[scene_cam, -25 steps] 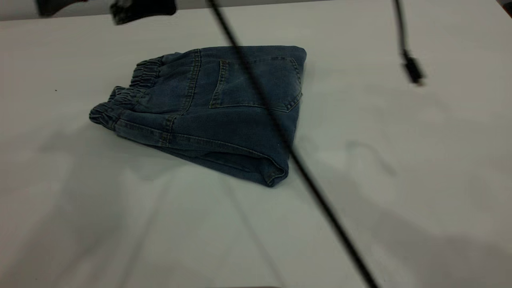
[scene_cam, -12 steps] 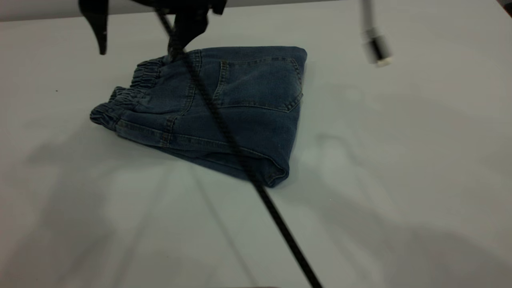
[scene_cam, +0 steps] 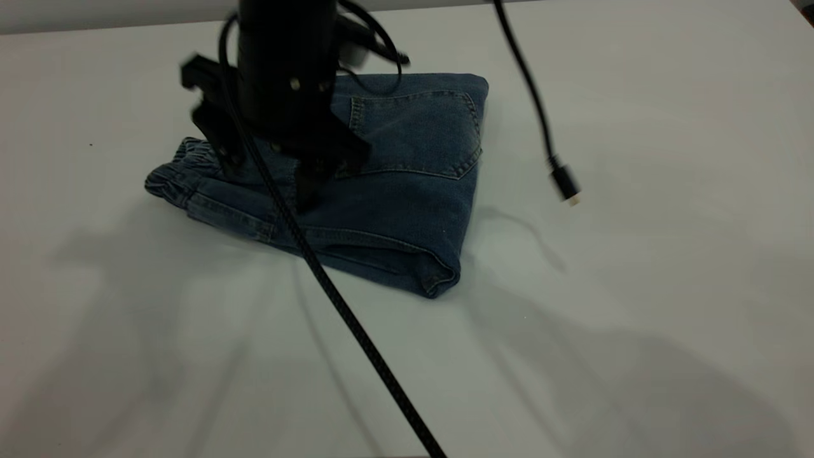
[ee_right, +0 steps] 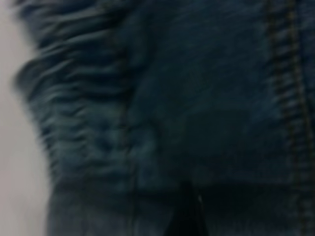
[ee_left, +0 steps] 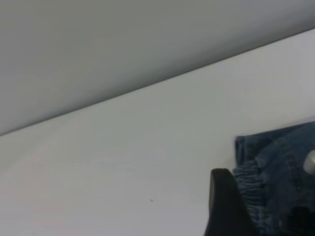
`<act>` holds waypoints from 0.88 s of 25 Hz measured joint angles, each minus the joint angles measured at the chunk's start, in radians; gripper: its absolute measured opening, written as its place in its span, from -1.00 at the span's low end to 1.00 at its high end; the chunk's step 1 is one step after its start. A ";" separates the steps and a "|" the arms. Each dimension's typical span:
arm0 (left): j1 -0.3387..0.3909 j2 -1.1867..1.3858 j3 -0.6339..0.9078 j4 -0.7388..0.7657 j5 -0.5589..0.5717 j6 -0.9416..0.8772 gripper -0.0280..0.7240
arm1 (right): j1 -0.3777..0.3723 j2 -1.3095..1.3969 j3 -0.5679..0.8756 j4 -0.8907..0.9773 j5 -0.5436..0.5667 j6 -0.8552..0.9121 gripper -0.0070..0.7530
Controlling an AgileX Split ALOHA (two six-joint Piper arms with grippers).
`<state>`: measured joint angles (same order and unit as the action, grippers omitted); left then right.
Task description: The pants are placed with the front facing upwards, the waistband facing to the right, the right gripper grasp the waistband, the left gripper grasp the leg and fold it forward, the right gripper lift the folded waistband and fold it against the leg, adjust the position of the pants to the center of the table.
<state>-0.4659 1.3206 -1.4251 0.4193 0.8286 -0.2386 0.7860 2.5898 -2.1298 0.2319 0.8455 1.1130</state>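
The pants (scene_cam: 407,165) lie folded on the white table (scene_cam: 636,318), back pocket up, left of the table's middle. Their ruffled waistband (scene_cam: 168,181) is at the left end. My right gripper (scene_cam: 266,189) hangs low over the denim just inside the waistband, open, with one pointed finger by the ruffles and the other over the pocket side. Its wrist view is filled with denim (ee_right: 206,98) and waistband (ee_right: 74,123), and one dark fingertip (ee_right: 189,219) shows. Of my left gripper only one black finger (ee_left: 224,209) shows, with the waistband (ee_left: 248,189) small and farther off. The exterior view does not show it.
A black braided cable (scene_cam: 356,331) runs diagonally from the gripper across the pants to the near edge. A thinner cable ending in a plug (scene_cam: 565,186) dangles right of the pants. The table's far edge (scene_cam: 95,25) lies just behind the pants.
The right gripper has come down from the top of the view onto the waistband end of the pants, jaws spread throughout. Both cables swung left with it. The pants have not moved.
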 joint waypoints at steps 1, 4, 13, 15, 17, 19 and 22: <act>0.000 0.000 0.000 -0.005 0.002 0.004 0.09 | -0.001 0.005 0.000 -0.004 0.003 0.008 0.35; 0.000 0.000 0.000 -0.006 0.021 0.021 0.09 | -0.001 0.013 -0.002 -0.015 0.032 0.013 0.32; 0.000 0.000 0.000 -0.014 0.031 0.048 0.09 | 0.003 0.016 -0.011 -0.127 0.238 -0.172 0.32; 0.000 0.000 0.000 -0.016 0.031 0.048 0.09 | 0.003 0.016 -0.011 -0.148 0.291 -0.243 0.32; 0.000 0.000 0.000 -0.016 0.031 0.049 0.09 | 0.003 0.016 -0.014 -0.158 0.328 -0.289 0.32; 0.000 0.000 0.000 -0.016 0.031 0.049 0.09 | 0.003 0.017 -0.027 -0.163 0.342 -0.329 0.32; 0.000 0.000 0.000 -0.016 0.031 0.050 0.09 | 0.003 0.021 -0.078 -0.169 0.364 -0.407 0.32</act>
<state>-0.4659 1.3206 -1.4251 0.4034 0.8600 -0.1881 0.7892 2.6109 -2.2075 0.0634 1.2091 0.7060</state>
